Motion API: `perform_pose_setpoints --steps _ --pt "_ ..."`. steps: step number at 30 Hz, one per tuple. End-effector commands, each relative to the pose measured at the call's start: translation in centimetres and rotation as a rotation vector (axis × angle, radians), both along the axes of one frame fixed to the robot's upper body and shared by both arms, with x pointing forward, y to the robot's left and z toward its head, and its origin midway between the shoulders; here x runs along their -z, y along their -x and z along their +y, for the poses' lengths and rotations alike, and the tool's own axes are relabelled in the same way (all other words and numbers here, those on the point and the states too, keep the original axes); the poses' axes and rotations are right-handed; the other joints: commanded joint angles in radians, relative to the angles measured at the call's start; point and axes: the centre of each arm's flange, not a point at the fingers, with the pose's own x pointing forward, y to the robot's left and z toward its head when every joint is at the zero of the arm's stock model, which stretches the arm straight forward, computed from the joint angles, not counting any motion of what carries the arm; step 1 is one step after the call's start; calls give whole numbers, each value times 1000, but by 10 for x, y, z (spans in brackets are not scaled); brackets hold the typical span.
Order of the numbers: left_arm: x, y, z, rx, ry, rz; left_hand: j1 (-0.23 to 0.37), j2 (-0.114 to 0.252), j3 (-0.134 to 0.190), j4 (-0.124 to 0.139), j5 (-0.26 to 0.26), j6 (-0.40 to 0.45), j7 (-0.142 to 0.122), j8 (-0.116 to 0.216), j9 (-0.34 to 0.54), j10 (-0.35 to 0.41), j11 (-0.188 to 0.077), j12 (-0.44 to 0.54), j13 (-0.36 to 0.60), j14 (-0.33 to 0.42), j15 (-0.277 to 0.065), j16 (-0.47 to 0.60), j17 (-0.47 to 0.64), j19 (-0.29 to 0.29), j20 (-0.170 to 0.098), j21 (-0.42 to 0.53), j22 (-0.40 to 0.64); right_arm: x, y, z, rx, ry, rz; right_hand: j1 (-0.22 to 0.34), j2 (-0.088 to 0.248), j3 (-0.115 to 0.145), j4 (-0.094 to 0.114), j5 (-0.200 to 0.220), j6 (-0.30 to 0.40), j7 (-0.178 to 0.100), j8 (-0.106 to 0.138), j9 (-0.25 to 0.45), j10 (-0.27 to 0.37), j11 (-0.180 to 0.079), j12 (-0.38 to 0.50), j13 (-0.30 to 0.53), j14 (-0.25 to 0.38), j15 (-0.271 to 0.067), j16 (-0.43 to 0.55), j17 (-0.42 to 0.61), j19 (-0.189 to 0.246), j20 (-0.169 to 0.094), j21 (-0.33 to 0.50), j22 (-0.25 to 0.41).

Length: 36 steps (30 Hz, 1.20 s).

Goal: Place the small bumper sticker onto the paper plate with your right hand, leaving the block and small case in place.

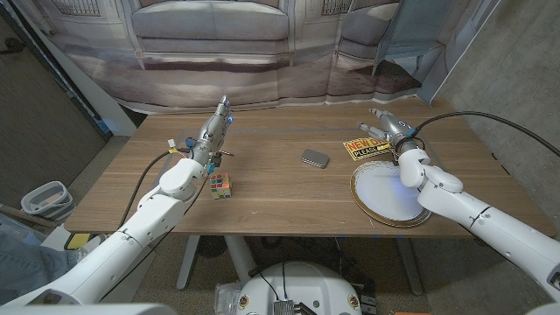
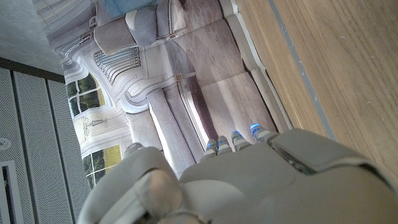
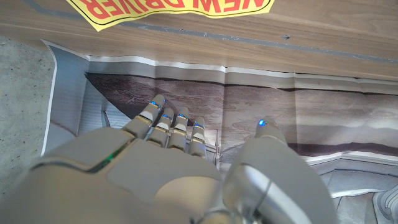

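Yellow bumper sticker (image 1: 362, 149), right of centre beside the paper plate (image 1: 389, 194), looks thin, light, floppy; pinch an edge. Right hand (image 1: 391, 129) hovers open, empty.

Left arm: comes in from the lower left corner, stretched forward over the table.
Left hand (image 1: 213, 133): fingers straight and together, holding nothing.
Right arm: comes in from the lower right corner, bent inward.
Right hand (image 1: 391, 128): fingers extended, thumb apart, holding nothing.

bumper sticker (image 3: 171, 10) | yellow, red letters | reads "NEW DRIVER", "PLEASE" below
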Motion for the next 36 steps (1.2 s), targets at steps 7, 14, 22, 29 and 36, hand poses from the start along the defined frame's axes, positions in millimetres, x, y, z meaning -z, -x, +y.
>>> perform_pose_setpoints --steps 7,14,22,29,36 --pt "-2 7 -1 0 -5 -2 13 0 -12 2 -1 6 -2 4 2 -39 -1 5 3 -63 0 6 1 -149 -16 1 6 1 -1 0 24 23 30 8 -3 -8 -10 11 -2 -20 5 1 -5 -22 -5 7 -6 10 -1 3 37 146 -13 4" --pt "-1 9 -1 -7 -2 -3 14 1 -13 3 -1 7 -2 4 2 -37 -3 6 3 -60 3 6 1 -149 -16 2 6 1 -1 -1 37 37 32 9 -5 -10 -11 12 -3 -23 6 1 -9 -24 -5 7 -14 18 -3 3 19 165 -27 4" --pt "1 11 -2 -8 2 -7 15 1 -15 3 -1 8 0 4 2 -37 -3 5 3 -60 3 6 1 -149 -14 2 6 0 0 -4 57 48 43 7 -8 -15 -12 16 -8 -28 5 1 -25 -21 -9 8 -40 26 -9 4 -35 183 -59 5" --pt "4 13 -2 -10 6 -5 17 2 -17 3 -1 9 -1 3 3 -37 -3 5 3 -59 4 6 1 -150 -12 2 6 3 -3 -5 67 50 60 9 -11 -17 -15 19 -13 -29 3 1 -35 -15 -11 8 -53 27 -10 4 -41 195 -66 5" --pt "5 14 -2 -13 9 0 18 3 -19 3 -2 10 -2 3 3 -38 -3 4 3 -58 4 6 1 -151 -10 2 6 4 -6 -5 67 55 71 16 -17 -19 -21 23 -18 -30 3 1 -41 -10 -11 8 -57 33 -8 3 -20 217 -63 5"
